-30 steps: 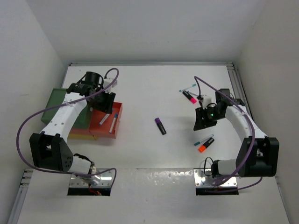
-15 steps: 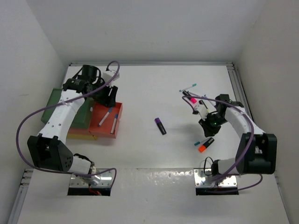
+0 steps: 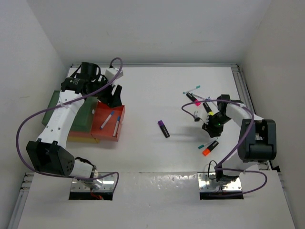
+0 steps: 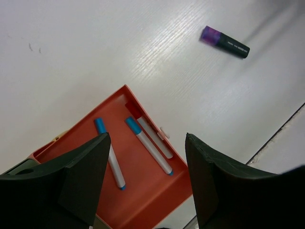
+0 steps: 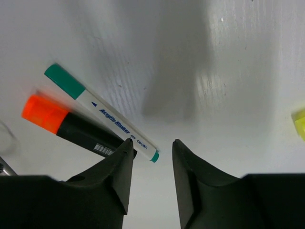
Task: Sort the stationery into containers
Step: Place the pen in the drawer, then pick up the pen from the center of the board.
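- white tabletop [image 3: 143, 90] boxed in by plain white walls, trays stacked at the left, loose stationery toward the right
- red-orange tray [image 3: 99, 130] at the front of the stack, holding two white pens with blue caps [image 4: 109, 151] side by side, plus a pale strip near one wall, too unclear to name
- dark green tray [image 3: 58, 109] just behind and left of it, inside largely hidden by the left arm
- yellow tray [image 3: 86, 140] showing only as a thin edge beneath the red-orange one
- left gripper [image 4: 147, 143] above the red-orange tray, jaws spread wide, nothing between them
- right gripper [image 5: 151, 157] low over the table, jaws parted by a narrow gap, empty, just beside a green-capped pen [image 5: 100, 113] and an orange highlighter [image 5: 71, 128] lying against each other
- "acrylic marker" printed in blue along the green-capped pen; barcode label on the orange highlighter's black barrel
- purple highlighter [image 3: 163, 129] alone mid-table, pale print on its barrel too small to read
- pink highlighter [image 3: 194, 100] and yellow highlighter [image 3: 208, 109] on the table near the right arm
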Tool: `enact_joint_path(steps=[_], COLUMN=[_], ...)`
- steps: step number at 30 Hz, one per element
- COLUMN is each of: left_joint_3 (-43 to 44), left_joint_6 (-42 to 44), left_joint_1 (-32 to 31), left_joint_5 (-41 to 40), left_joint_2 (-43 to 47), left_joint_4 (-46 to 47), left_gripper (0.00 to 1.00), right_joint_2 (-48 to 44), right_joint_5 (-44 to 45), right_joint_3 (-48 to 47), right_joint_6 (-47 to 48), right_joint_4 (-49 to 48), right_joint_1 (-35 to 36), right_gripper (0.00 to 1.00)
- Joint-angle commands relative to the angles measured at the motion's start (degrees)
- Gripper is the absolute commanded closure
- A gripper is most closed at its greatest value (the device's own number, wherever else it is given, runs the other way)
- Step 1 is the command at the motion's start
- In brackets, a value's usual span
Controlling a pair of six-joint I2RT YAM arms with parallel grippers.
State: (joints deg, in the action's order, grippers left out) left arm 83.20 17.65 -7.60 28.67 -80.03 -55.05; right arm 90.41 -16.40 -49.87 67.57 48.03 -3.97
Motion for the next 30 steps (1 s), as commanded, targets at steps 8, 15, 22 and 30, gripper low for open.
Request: enact_joint_path(steps=[8, 15, 22, 30], left_joint_3=[-0.9, -1.6, -3.0, -3.9], left_joint_6=[-0.5, -1.2, -2.6, -5.3], left_joint_1=[1.9, 2.6, 2.8, 2.8], left_joint_5=[3.9, 5.3, 6.4, 6.8], left_joint_2=[1.6, 1.5, 1.5, 1.5], left_joint_4=[2.6, 4.5, 6.4, 9.3], left_gripper=[0.29, 0.29, 0.29, 0.29], right_joint_2=[1.8, 1.9, 3.4, 6.7], right_joint_5=[-2.1, -2.1, -1.1, 0.6], right_joint_3=[-0.8, 0.7, 2.1, 3.5], right_joint_6=[9.3, 12.0, 14.1, 15.0], right_joint_4=[3.3, 3.9, 1.8, -4.5], right_joint_1=[-1.7, -1.7, -0.1, 2.6], right_gripper=[0.58, 0.59, 0.67, 0.73])
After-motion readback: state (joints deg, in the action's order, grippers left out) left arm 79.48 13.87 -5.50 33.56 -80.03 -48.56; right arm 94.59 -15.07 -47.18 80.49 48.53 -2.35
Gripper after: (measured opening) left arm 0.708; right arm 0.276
